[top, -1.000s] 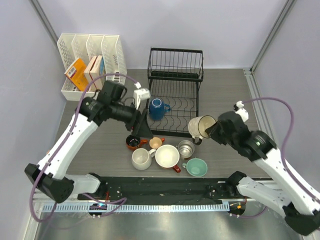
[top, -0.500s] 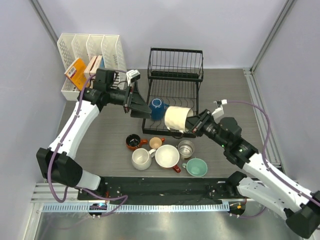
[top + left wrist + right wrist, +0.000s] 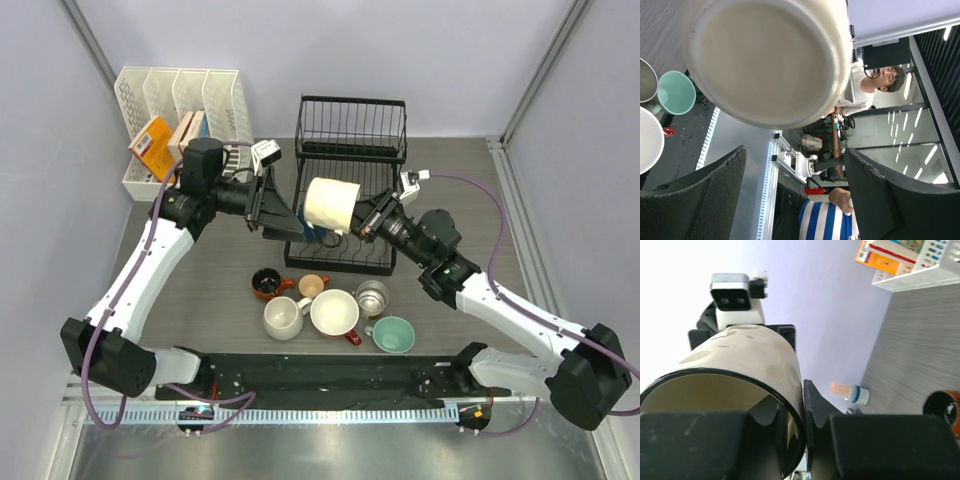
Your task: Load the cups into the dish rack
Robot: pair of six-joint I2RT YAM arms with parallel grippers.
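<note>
Cream mug [image 3: 330, 205] hangs sideways above the dish rack [image 3: 352, 130], rim pinched by the outstretched right gripper [image 3: 362, 222]; left gripper [image 3: 280, 208] gapes alongside.

Cream mug [image 3: 740, 365], rim in right gripper [image 3: 799, 412], perhaps bottle [image 3: 850, 392] beyond

Blue cup [image 3: 319, 237] mostly hidden behind cream cup [image 3: 330, 205]; L wrist view: cream cup cut off by top edge.

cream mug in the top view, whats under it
The dish rack base and a sliver of the blue mug sitting in it. The cream mug covers the rest of that mug.
</note>
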